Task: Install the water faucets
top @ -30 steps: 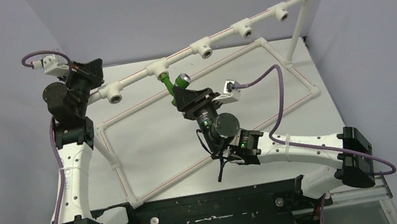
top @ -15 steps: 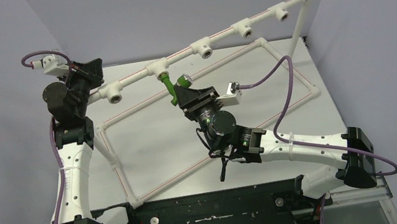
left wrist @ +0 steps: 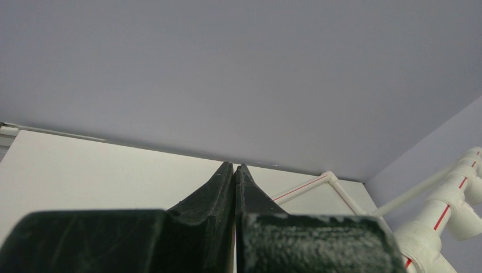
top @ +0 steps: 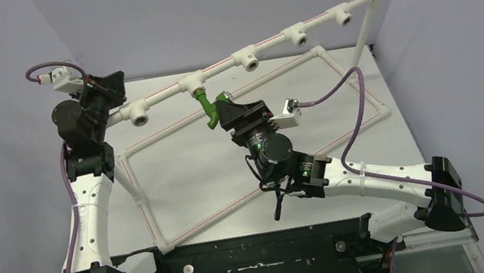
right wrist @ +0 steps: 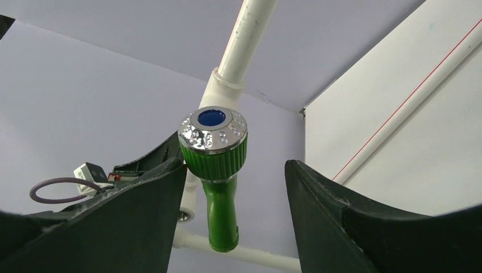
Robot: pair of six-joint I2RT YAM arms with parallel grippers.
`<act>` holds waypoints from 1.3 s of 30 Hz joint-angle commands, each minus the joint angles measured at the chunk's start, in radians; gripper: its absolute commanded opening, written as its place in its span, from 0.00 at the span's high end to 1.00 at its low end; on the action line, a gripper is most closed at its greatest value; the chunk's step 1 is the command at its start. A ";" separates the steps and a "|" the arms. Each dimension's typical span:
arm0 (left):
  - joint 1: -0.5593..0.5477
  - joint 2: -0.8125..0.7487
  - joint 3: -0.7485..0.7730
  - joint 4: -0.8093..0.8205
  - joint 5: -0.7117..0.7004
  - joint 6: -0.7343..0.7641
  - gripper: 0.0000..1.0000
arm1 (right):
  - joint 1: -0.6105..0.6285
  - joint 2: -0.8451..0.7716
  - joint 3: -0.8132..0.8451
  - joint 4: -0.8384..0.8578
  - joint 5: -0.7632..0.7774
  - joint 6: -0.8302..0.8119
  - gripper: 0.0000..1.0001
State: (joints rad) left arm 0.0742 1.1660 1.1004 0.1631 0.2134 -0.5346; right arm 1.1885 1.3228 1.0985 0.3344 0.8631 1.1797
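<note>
Toward the far edge of the tabletop (top: pixel 179 168), left of its middle, the green faucet (top: pixel 207 109) hangs from the second tee fitting (top: pixel 191 82) from the left on the raised white pipe rail (top: pixel 276 46), its spout pointing down toward the near edge. The right gripper (top: pixel 224 108) sits just beside it, but the overhead camera does not show its jaws.

The right wrist camera does: the right gripper (right wrist: pixel 234 165) is spread wide around the faucet (right wrist: pixel 219 165). The ribbed green knob, with its chrome cap and blue centre, is close against one finger (right wrist: pixel 153 210) and well apart from the other, so the faucet is not clamped. The pipe rail (right wrist: pixel 250 34) runs up behind it.

Over the far left corner, the left gripper (top: pixel 109 91) is near the rail's end. Its wrist camera shows the left gripper (left wrist: pixel 235 168) pressed closed on nothing, with the pipe rail (left wrist: pixel 449 213) off to one side.
</note>
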 commanded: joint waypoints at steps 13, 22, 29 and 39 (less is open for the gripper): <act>0.010 0.134 -0.121 -0.341 -0.007 0.016 1.00 | -0.018 -0.181 -0.054 0.033 -0.172 -0.510 0.23; 0.010 0.136 -0.120 -0.340 -0.003 0.013 1.00 | -0.038 -0.220 0.010 -0.020 -0.447 -1.087 0.23; 0.010 0.136 -0.121 -0.342 -0.005 0.012 1.00 | -0.039 -0.217 0.114 -0.195 -0.652 -1.538 0.24; 0.010 0.136 -0.120 -0.344 -0.009 0.013 1.00 | -0.032 -0.212 0.161 -0.416 -0.772 -2.143 0.21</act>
State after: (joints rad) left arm 0.0742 1.1667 1.1004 0.1627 0.2134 -0.5350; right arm 1.1526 1.1236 1.2270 0.0071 0.1444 -0.6258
